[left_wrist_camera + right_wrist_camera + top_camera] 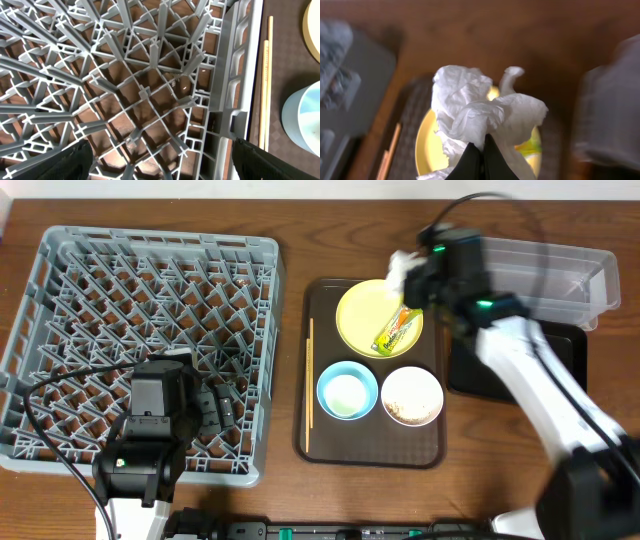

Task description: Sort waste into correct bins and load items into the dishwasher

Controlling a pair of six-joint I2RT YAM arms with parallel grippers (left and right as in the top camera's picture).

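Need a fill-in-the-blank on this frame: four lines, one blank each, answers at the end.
1. The right gripper is shut on a crumpled white ____.
2. The snack wrapper lies on the round yellow ____.
3. The left gripper hangs open over the grey dish ____.
4. On the brown tray, the thin wooden ____ lie beside the light blue bowl.
Answers: tissue; plate; rack; chopsticks.

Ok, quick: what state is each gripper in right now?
Left gripper: open, holding nothing, above the rack.
Right gripper: shut on the tissue.
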